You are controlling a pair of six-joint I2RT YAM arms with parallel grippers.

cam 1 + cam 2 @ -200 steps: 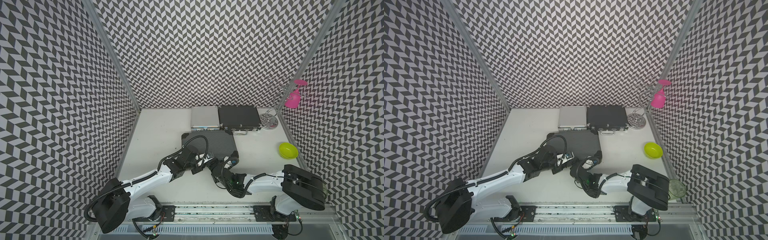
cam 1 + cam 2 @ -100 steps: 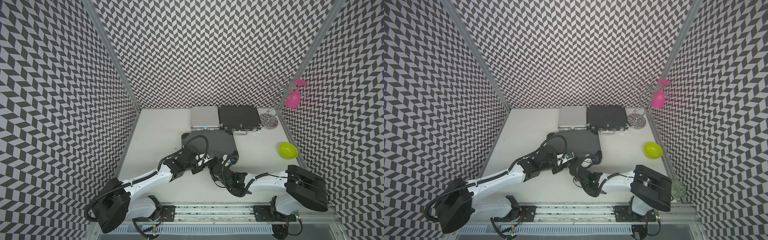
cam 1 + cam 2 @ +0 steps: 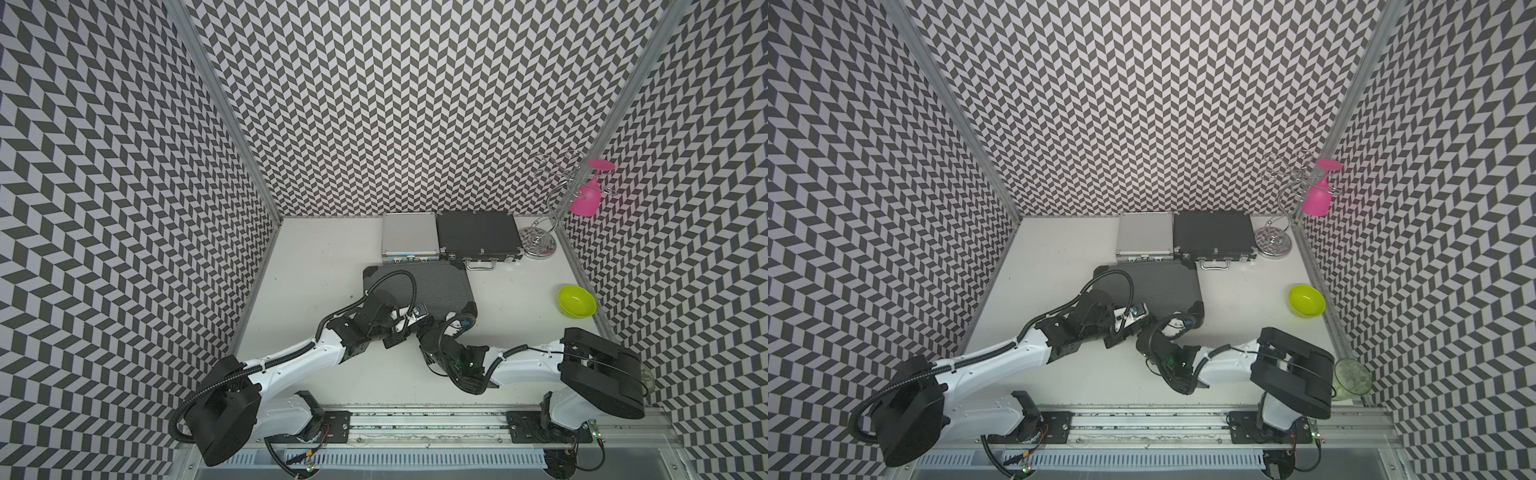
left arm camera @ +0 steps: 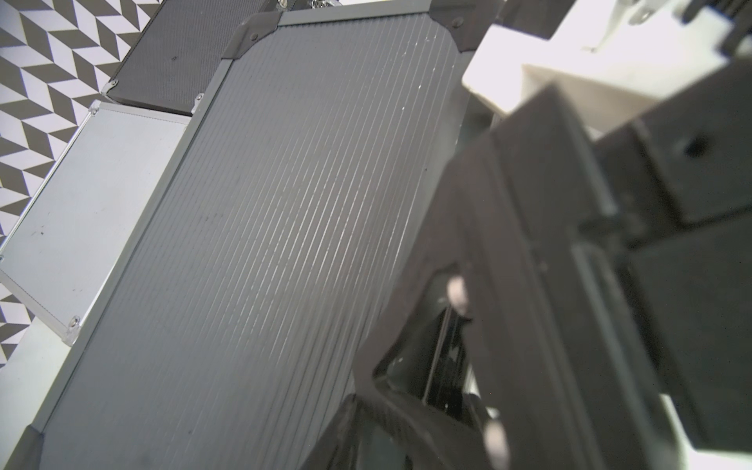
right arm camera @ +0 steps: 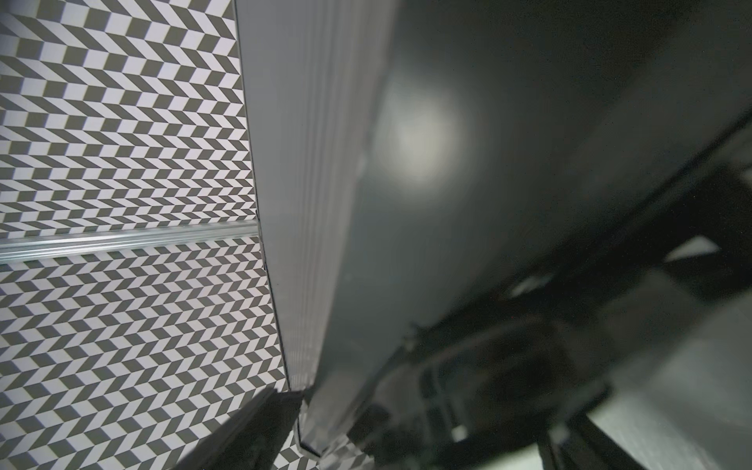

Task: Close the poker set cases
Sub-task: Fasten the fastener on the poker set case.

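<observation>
The white table (image 3: 324,257) carries three poker set cases, all with their lids down, so nothing of their contents shows.

The largest, the ribbed black case (image 3: 419,286), lies flat at mid-table. Its far edge is just beside the other two cases and its near edge is toward the two arms. Both grippers meet at that near edge. The left gripper (image 3: 405,332) sits at the edge toward the case's left half. Its dark fingers (image 4: 508,252) are blurred in the left wrist view, and I cannot tell whether the jaws are apart or clamped on anything. The right gripper (image 3: 430,330) is beside it, pressed in close to the case's side. Its jaws stand wide apart, and one finger (image 5: 252,427) shows against the ribbed lid's side. Whether they squeeze the case cannot be told.

The medium black case (image 3: 478,235) with silver fittings lies against the back wall with its handle toward the arms. The small silver case (image 3: 409,232) lies touching its left side.

There is one chrome wire rack (image 3: 540,245), standing in the back right corner. It holds one pink glass (image 3: 586,199), hung upside down. One lime-green bowl (image 3: 577,301) sits upright near the right wall. In a top view, one clear glass (image 3: 1352,376) stands at the near right corner.
</observation>
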